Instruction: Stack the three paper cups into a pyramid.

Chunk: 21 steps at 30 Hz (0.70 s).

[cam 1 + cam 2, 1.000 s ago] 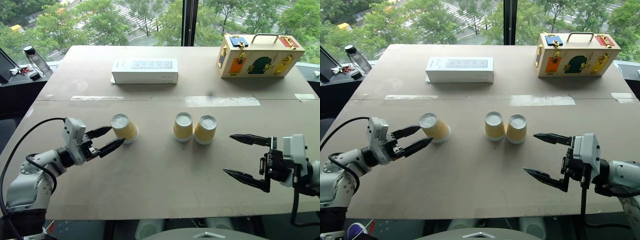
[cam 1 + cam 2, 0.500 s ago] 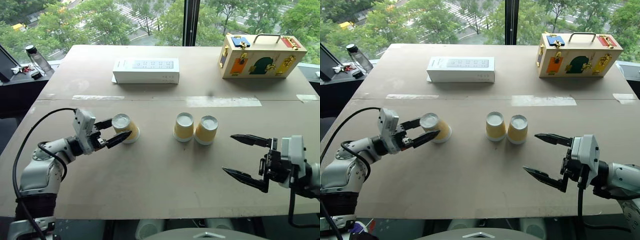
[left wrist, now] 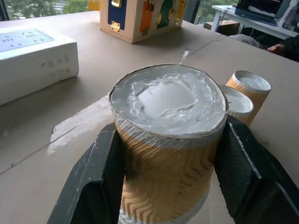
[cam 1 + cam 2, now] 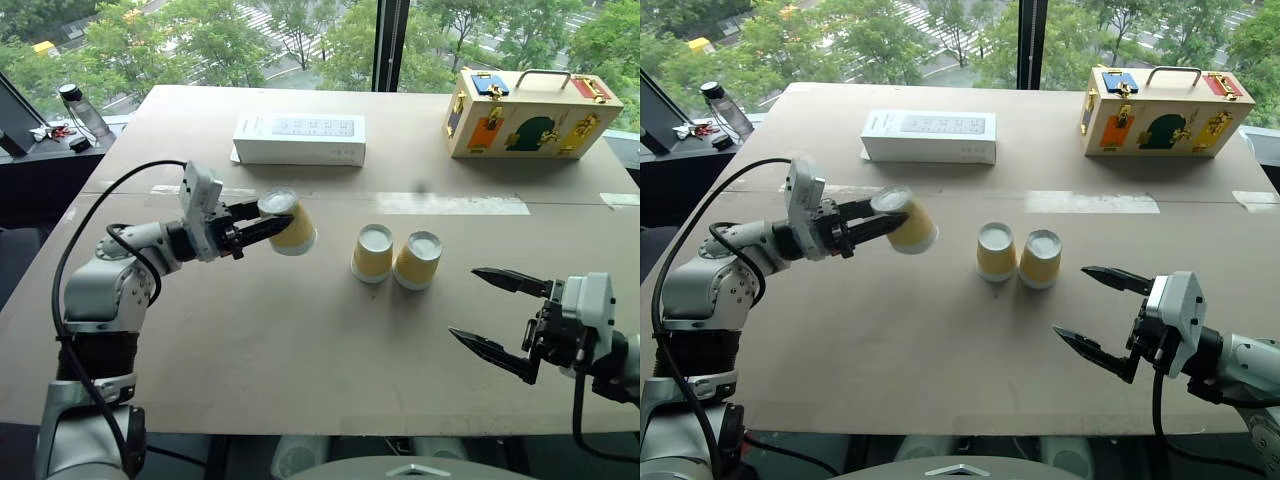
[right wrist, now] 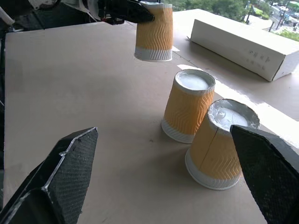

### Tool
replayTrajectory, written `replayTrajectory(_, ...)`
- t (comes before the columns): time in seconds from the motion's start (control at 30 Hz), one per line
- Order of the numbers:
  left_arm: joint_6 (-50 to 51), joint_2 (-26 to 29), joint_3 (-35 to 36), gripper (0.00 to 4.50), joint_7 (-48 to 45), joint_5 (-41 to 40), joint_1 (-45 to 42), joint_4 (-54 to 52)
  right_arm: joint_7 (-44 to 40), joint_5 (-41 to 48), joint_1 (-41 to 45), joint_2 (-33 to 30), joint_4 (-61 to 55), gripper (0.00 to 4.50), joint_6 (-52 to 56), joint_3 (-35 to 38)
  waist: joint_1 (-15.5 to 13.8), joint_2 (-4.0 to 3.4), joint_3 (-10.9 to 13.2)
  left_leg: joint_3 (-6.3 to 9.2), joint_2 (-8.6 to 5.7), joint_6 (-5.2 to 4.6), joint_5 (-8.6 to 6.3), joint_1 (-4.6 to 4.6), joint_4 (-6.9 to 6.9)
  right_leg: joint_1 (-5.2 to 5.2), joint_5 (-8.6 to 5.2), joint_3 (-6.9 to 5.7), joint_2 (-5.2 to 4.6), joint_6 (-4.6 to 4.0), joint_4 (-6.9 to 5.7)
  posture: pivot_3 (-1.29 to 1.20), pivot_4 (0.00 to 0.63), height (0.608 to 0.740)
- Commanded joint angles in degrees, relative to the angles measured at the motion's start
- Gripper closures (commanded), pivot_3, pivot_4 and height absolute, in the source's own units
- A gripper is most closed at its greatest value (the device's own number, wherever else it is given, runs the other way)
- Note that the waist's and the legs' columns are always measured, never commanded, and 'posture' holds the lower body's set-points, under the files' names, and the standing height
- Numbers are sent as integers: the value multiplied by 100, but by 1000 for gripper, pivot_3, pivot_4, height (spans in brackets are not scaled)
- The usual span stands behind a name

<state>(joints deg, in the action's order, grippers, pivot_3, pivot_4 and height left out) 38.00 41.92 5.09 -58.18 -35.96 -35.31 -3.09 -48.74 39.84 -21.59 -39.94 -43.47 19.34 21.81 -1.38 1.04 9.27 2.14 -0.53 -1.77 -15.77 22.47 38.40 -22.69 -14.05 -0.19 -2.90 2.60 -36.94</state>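
One paper cup (image 4: 288, 226) is up off the table (image 4: 300, 340), upside down, pinched between our left gripper (image 4: 262, 228) fingers, at 9 o'clock from the other two paper cups (image 4: 396, 256). Those two stand inverted, touching side by side, near table centre. Our right gripper (image 4: 490, 313) hangs at 4 o'clock from the pair, jaws spread wide, holding nothing. White box (image 4: 299, 140) at 12 o'clock from the held cup; wooden latch case (image 4: 532, 112) toward 2 o'clock, far edge.

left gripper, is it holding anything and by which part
Yes: the left gripper holds one paper cup upside down by its ribbed sides, near the closed end, lifted off the table.
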Motion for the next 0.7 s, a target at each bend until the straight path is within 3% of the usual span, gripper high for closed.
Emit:
replayTrajectory(0.03, 329, -93, -382, 2415, -126, -59, -595, -200, -24, 48, -290, 129, -91, 0, -261, 447, 43, -5, -3, -5, -2, 0, 0, -2, 0, 0, 2, 1, 1, 3, 0, 0, 150, 740)
replayTrajectory(0.1, 535, -372, -600, 2415, -56, -37, -1082, 23, -116, -81, -511, 253, 46, 0, -512, 738, 65, -6, -2, -18, -7, 0, 0, -8, 0, 2, 3, 10, -2, 8, 0, 0, 150, 740)
replayTrajectory(0.23, 323, -917, -1128, 2415, -254, 258, -1749, 408, -119, 465, -564, 357, 522, 0, -407, 1356, 87, -5, 1, -18, -5, -1, 1, -8, 0, 1, 4, 10, 8, 10, -1, 0, 150, 740)
replayTrajectory(0.5, -39, -1332, -1528, 2415, -531, 708, -2052, 897, -1285, 1598, -152, -344, 905, 0, -366, 2109, 114, -9, 4, -22, 5, -2, 0, -21, -3, 3, 4, 21, 21, 8, -13, 0, 150, 740)
replayTrajectory(0.7, -132, -1441, -1592, 2415, -682, 832, -2011, 958, -1355, 2670, 145, -441, 793, 0, 59, 2208, 71, -8, 4, -21, 5, -2, 0, -17, -1, 3, 4, 21, 19, 9, -12, 0, 150, 740)
